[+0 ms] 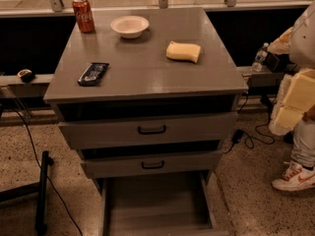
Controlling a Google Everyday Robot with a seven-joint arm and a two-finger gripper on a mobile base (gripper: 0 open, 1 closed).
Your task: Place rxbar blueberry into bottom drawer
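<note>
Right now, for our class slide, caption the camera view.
Rxbar blueberry lies on the cabinet top, bottom drawer pulled open below; tool in view at right.

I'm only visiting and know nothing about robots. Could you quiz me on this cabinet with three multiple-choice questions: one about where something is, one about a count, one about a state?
1. Where does the rxbar blueberry lie on the cabinet top?
A. Front left
B. Back right corner
C. Hanging over the right edge

2. How many black handles show on the drawer fronts?
A. One
B. Two
C. Four

3. What state is the bottom drawer in?
A. Shut
B. Pulled open, nothing in it
C. Open, with the bar inside

Answers:
1 A, the dark wrapper lies flat near the left front edge.
2 B, two handles show, one above the other.
3 B, its bare grey floor shows.

The end effector is in view.
</note>
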